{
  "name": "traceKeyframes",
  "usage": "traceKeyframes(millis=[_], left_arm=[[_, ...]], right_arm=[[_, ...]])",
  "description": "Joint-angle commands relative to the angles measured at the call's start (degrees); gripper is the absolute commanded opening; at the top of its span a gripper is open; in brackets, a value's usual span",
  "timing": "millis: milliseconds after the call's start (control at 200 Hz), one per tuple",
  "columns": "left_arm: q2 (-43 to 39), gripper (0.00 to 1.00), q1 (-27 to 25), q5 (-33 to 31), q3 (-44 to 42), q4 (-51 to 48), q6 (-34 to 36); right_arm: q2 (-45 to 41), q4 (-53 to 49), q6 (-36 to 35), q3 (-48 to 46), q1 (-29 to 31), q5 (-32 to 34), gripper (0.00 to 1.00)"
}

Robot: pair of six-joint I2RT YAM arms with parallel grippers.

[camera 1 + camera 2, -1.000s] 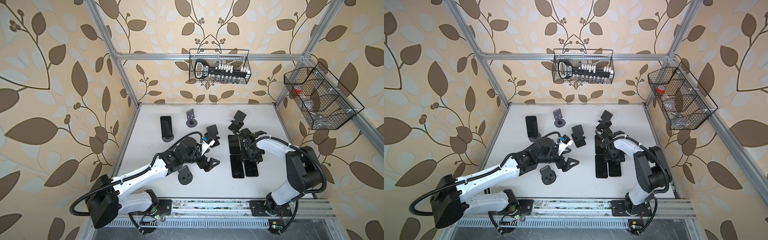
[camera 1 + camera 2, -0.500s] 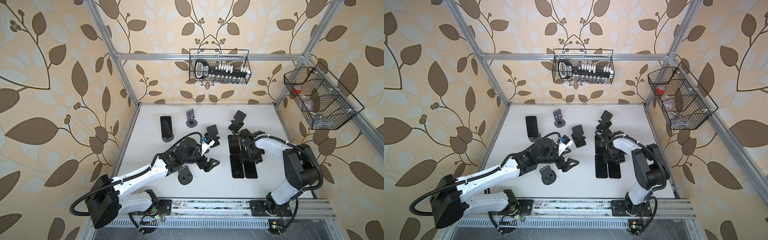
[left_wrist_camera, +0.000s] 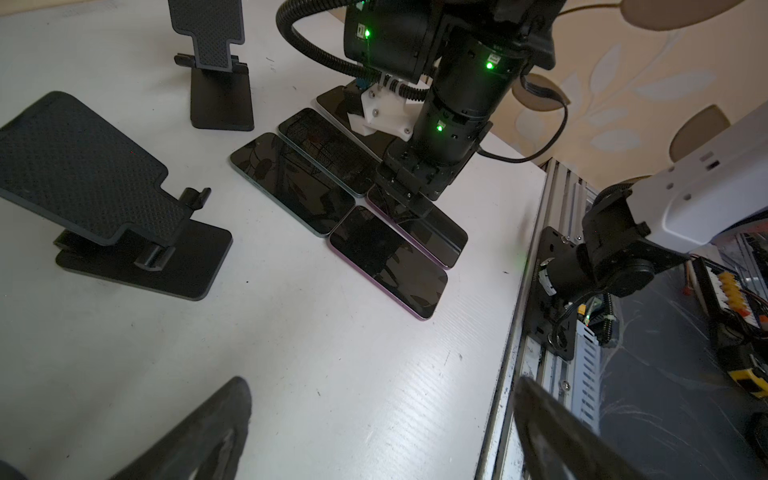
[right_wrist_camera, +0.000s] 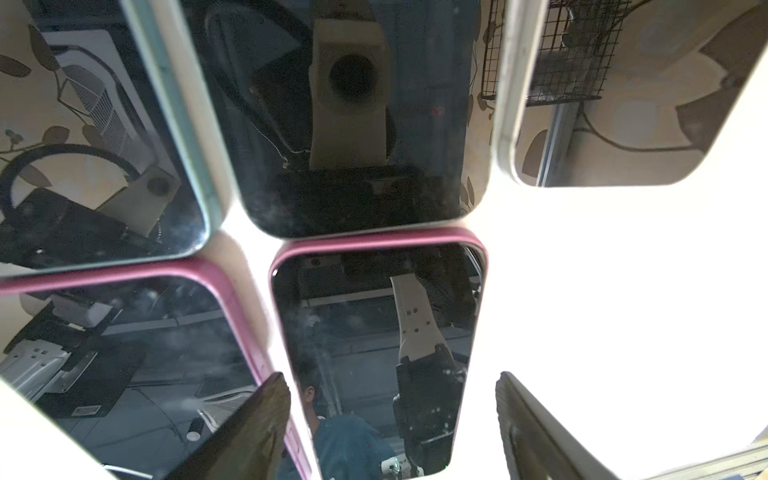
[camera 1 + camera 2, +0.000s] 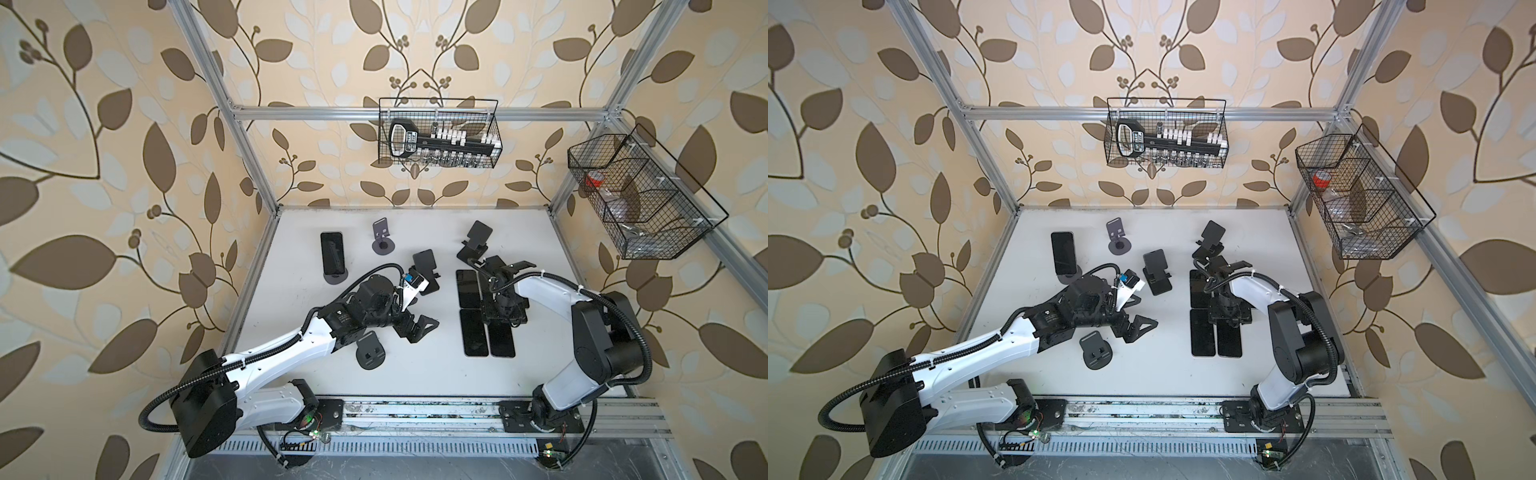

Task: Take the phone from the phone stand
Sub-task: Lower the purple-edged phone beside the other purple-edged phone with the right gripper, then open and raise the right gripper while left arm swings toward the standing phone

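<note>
Phone (image 5: 332, 255) and phone stand (image 5: 336, 277) are together at the far left of the bench (image 5: 415, 382) in both top views, the screen leaning on its round-footed holder, untouched. Well apart from it, the left fingers (image 5: 428, 324) hang spread and empty near mid-bench. The right arm (image 5: 548, 291) reaches down over a cluster of flat phones (image 5: 473, 336), with several empty stands (image 5: 478, 239) around.

In the left wrist view, the left fingers (image 3: 208, 432) are wide apart with nothing between them. The right fingers (image 3: 409, 199) sit low over one flat phone's end.

In the right wrist view, the right fingers (image 4: 257, 428) stand released on either side of a pink-edged phone (image 4: 374, 332) that lies flat, seemingly clear of its edges.

By this layout most phones are already off their stands. One is left to lift out, and neither arm is near it.
</note>
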Motion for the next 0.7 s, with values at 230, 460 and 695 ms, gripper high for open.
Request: traceKeyframes(millis=[230,460,695], left_arm=[[-5.1,0.98,-0.5,-13.5,1.6,-1.2,-0.5],[-9.2,0.98,-0.4,-21.4,4.0,-5.8,-1.4],[-15.0,0.99,-0.4,-33.5,4.7,-11.4,-1.1]], right_arm=[[-6.0,-1.8,-0.1,6.5,0.3,1.2,0.77],[-7.5,-1.1,-2.3,14.2,6.3,7.1,0.75],[-7.7,5.8,-2.8,20.5,16.4,16.3,0.72]])
